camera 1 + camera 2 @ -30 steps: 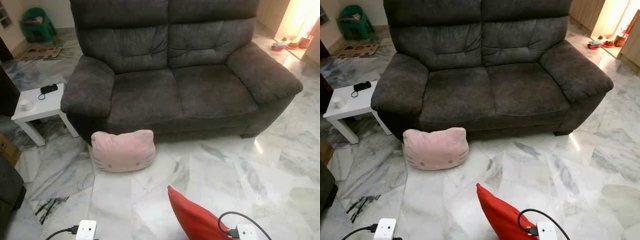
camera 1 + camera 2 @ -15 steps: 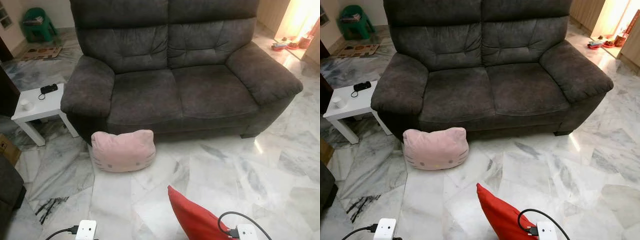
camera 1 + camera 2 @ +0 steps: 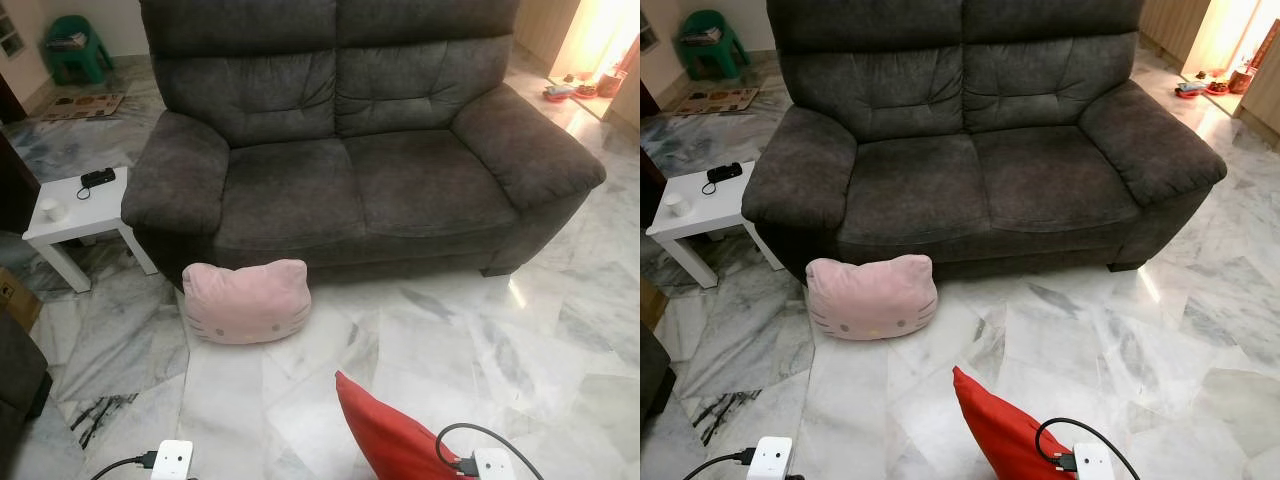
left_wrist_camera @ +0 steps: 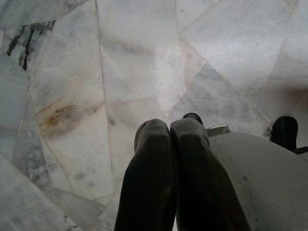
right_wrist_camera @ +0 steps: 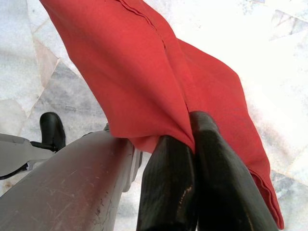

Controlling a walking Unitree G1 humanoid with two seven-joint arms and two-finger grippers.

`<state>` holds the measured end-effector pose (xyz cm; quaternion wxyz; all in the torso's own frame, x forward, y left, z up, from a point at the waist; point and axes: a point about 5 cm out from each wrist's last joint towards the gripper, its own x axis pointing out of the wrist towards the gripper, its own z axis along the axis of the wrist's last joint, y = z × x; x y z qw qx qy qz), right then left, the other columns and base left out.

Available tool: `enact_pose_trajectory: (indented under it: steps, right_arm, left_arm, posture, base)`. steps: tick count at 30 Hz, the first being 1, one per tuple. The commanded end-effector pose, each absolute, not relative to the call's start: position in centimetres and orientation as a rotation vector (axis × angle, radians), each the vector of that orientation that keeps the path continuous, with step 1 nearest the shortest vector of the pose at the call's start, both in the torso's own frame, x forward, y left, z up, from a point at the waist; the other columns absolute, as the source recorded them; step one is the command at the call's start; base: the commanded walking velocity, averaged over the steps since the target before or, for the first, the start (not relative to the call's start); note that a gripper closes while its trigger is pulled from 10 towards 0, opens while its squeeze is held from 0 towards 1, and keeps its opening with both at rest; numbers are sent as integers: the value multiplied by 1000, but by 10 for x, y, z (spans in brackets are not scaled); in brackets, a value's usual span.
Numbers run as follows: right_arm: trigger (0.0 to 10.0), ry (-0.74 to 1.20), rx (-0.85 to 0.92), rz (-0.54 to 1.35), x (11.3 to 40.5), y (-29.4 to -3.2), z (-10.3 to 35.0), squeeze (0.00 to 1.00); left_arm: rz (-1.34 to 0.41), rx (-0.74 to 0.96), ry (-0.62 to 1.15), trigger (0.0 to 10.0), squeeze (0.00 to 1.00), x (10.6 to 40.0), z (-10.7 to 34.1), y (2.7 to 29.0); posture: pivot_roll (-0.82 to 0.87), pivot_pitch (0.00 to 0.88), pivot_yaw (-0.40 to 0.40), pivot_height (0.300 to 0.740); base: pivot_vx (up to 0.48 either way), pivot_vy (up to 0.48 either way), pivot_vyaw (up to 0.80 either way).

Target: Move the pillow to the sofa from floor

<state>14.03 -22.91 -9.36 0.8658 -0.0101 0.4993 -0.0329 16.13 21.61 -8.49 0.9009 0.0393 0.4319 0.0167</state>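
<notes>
Nearest, at the foot of the head views, the right gripper (image 5: 192, 144) has its two black fingers pressed together on an edge of the red pillow (image 3: 385, 430), pinching the cloth between them. From the wrist camera the red fabric fans out from the fingertips and hangs over the pale marble floor (image 3: 470, 340). In the head views the pillow shows as a red wedge low and right of centre, its point upward, with a white box and a black cable just beside it at the frame's lower edge.

On the other side, the left gripper (image 4: 168, 132) hangs over bare marble with its fingers closed against each other and nothing between them. A second white box with a cable sits at the lower left of the head view.

Farther out, a pink cat-face cushion (image 3: 246, 302) stands on the floor, leaning against the front of the sofa (image 3: 360, 180) below its left arm. The sofa is a dark grey two-seater facing the robot, both seats bare. The red pillow is well apart from it, with open floor between.

Beside the sofa's left arm stands a small white table (image 3: 70, 215) carrying a black object and a small white one. Beyond that, in the far left corner, is a green stool (image 3: 75, 45).
</notes>
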Motion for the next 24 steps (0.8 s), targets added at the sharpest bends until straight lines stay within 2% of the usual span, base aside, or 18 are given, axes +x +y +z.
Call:
enact_pose_trajectory:
  steps: [1,24]
  right_arm:
    - [10000,906,172,-286,166,-264,-74,0]
    - [10000,906,188,-289,166,-263,-74,0]
  left_arm:
    - [156,27,909,10000,0,156,-88,214]
    - [124,43,918,10000,0,158,-88,215]
  posture:
    - [-97,160,74,740]
    - [-97,161,72,740]
  base:
    - [0,0,0]
    - [0,0,0]
